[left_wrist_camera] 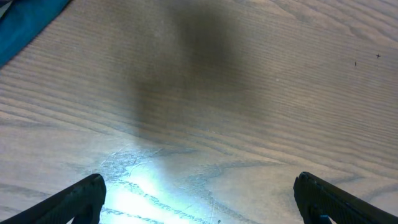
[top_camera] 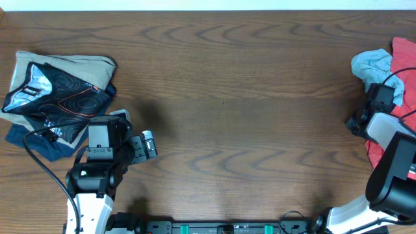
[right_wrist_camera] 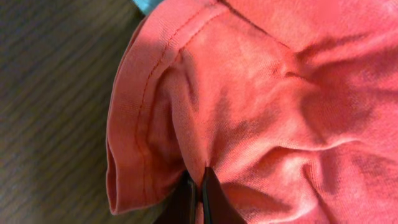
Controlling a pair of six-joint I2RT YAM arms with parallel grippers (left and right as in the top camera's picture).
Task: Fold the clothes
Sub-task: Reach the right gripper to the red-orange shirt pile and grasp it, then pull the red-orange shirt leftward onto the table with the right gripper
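The coral-red T-shirt (right_wrist_camera: 261, 93) lay bunched at the far right edge of the counter (top_camera: 247, 97), just beside a pale grey-blue shirt (top_camera: 372, 65). The right hand (right_wrist_camera: 198, 198) was pinched shut on its cloth near the hem: light, limp jersey likely to sag and drag, so a hem or shoulder seam looked the surer hold. The left hand (left_wrist_camera: 199, 190) hung spread and empty over bare wood, and the wide middle offered room to spread the shirt, though it seemed partly cut off by the frame.
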